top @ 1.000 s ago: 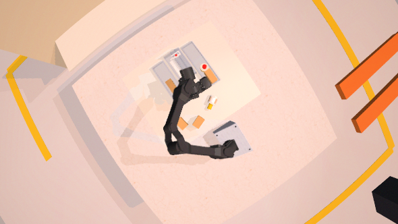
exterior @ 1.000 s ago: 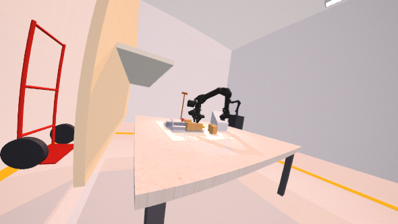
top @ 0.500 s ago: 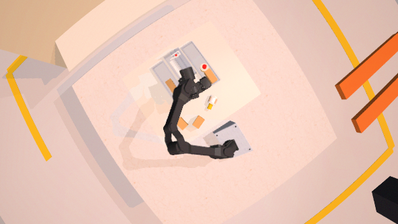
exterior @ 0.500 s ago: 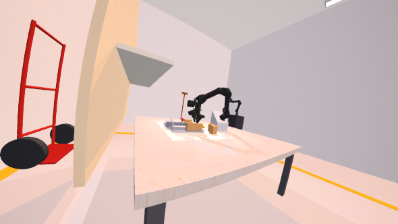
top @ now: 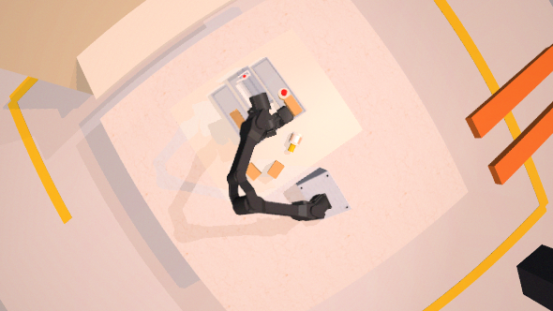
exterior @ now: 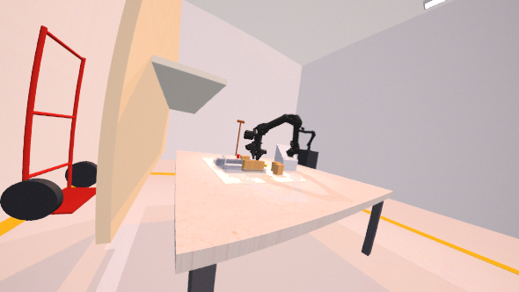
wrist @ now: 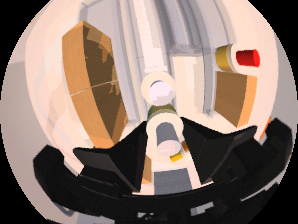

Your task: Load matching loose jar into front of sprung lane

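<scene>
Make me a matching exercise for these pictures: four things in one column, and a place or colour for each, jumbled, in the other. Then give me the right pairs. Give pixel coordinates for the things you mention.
Things
1. Jar nearest the wrist camera (wrist: 169, 132)
2. Red-capped jar (top: 284, 93) (exterior: 237, 156) (wrist: 224, 57)
3. Hand truck (exterior: 33, 101)
4. Floor lines (top: 40, 159) (exterior: 440, 242)

Places and colours
A. Yellow
B. Between the fingers
C. Red frame
D. Beside a wooden block (top: 293, 105) (wrist: 235, 97)

Right pairs: 1-B, 2-D, 3-C, 4-A
</scene>
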You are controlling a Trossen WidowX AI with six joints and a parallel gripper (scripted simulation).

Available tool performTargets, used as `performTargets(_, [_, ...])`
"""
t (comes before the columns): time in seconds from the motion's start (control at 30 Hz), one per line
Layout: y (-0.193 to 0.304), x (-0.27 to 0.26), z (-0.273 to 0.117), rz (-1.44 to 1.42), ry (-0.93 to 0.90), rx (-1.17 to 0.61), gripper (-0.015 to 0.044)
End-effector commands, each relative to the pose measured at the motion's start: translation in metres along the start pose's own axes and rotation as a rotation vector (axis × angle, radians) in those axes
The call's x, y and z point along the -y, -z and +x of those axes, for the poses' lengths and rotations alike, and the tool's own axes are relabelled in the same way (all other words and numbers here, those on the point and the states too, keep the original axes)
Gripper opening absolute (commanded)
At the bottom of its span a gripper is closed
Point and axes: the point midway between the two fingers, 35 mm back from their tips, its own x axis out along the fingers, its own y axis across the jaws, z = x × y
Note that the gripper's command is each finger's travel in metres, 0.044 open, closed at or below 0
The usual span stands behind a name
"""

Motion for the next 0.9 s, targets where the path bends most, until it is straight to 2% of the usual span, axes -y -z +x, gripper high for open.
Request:
performTargets(0.0, [-0.0064,-0.0013,-0.0018,-0.011,-0.003,0.017,0.0])
performTargets(0.87, [-0.0075,-0.0013,0.0037,-0.011,-0.003,0.017,0.0])
